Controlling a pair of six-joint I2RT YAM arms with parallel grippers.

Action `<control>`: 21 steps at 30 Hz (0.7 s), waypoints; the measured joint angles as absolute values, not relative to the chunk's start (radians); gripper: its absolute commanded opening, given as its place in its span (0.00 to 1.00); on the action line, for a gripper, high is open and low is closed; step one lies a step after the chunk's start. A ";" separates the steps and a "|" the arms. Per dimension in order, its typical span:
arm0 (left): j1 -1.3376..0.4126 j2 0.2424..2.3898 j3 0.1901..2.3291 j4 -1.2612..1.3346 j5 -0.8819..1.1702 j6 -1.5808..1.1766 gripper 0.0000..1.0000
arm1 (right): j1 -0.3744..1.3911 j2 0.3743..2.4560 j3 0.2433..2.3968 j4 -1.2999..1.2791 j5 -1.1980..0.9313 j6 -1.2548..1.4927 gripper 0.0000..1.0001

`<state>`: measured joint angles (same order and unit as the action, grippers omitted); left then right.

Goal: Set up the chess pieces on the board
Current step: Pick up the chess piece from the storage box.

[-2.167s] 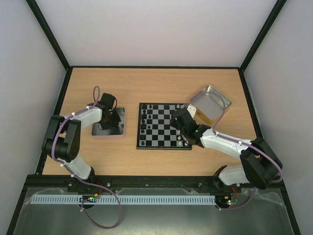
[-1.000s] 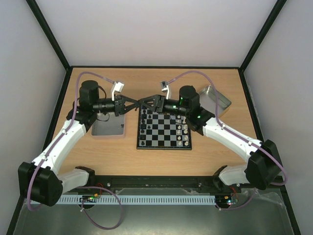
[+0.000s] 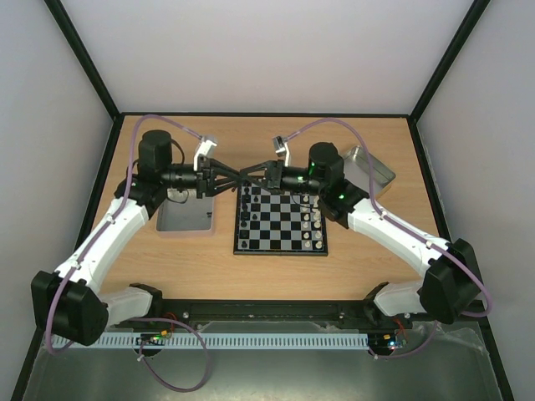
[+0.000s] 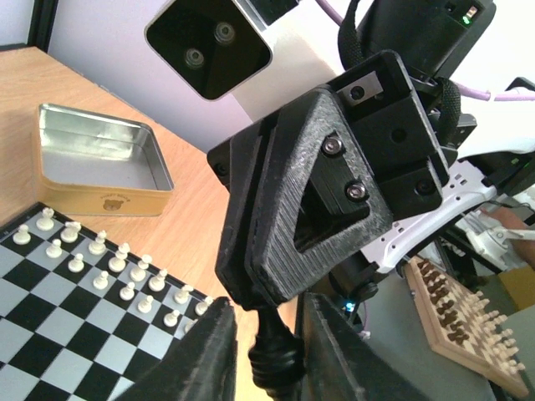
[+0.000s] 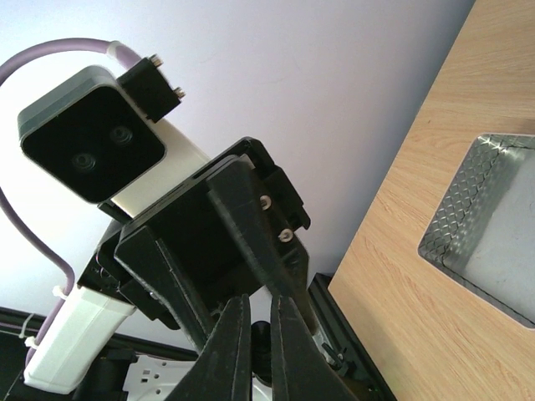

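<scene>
My two grippers meet tip to tip in the air above the far left corner of the board (image 3: 280, 222). My right gripper (image 3: 253, 174) is shut on the top of a black chess piece (image 4: 276, 355), whose dark sliver also shows between its fingers in the right wrist view (image 5: 260, 338). My left gripper (image 3: 236, 174) is open, with its fingers (image 4: 209, 351) on either side of the piece's base and a gap on one side. Several black pieces (image 3: 246, 205) stand in the board's left columns.
Pale pieces (image 3: 314, 225) fill the board's right columns. A metal tray (image 3: 185, 219) lies left of the board. A tin (image 3: 372, 167) sits at the back right, and it also shows in the left wrist view (image 4: 100, 167). The enclosure walls ring the table.
2.2 s ago my left gripper was down over the left tray and my right gripper low over the board. Both have risen and met above the board's far left corner.
</scene>
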<state>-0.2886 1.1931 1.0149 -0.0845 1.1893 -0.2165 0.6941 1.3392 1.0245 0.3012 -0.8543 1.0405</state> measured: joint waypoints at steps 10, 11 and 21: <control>-0.294 1.242 1.002 -0.059 1.145 -0.286 0.63 | 0.695 1.322 0.977 0.295 -0.751 1.048 0.02; -0.294 1.242 0.993 -0.046 1.142 -0.300 0.66 | 0.695 1.317 0.968 0.294 -0.736 1.048 0.02; -0.310 1.166 0.753 0.275 0.991 -0.691 0.64 | 0.695 1.258 0.875 0.376 -0.582 1.128 0.02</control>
<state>-0.3096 1.1656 0.7528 0.2749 0.9913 -0.6914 0.6949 1.2583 0.8749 0.3756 -0.5823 1.1282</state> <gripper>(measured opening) 0.697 0.020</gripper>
